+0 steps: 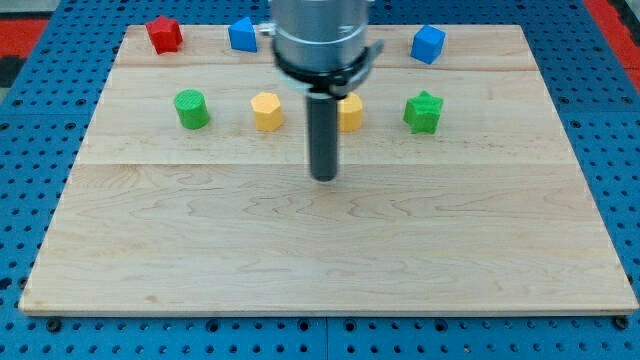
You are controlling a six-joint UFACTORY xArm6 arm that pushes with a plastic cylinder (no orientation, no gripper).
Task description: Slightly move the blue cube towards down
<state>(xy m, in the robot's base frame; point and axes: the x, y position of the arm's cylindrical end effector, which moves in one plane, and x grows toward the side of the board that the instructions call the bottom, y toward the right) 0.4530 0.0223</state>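
Right now my tip [324,177] sits near the middle of the wooden surface [330,260], and it touches no block. I have no jaws at all, only a straight dark rod, so nothing is held. Two blue blocks sit along the view's top edge. One at the view's top right looks like the blue cube [428,44]. The other blue block [243,34] is up at the top, left of my arm, and I cannot tell its shape well. The blue cube lies up and to the view's right of my tip, well apart from it. To push it down, I think my tip must first go around and get above it, between the cube and the top edge of the surface. That gap looks very thin, so this could be hard. Below the cube sits the green star block [423,112], near it and almost straight under it. A small push should stop before the cube bumps the star. A yellow block [350,113] is just beside my rod on the view's right, partly hidden. Another yellow block [267,111] is on the left, then a green cylinder [191,109] farther left. A red block [164,35] is at the top left.
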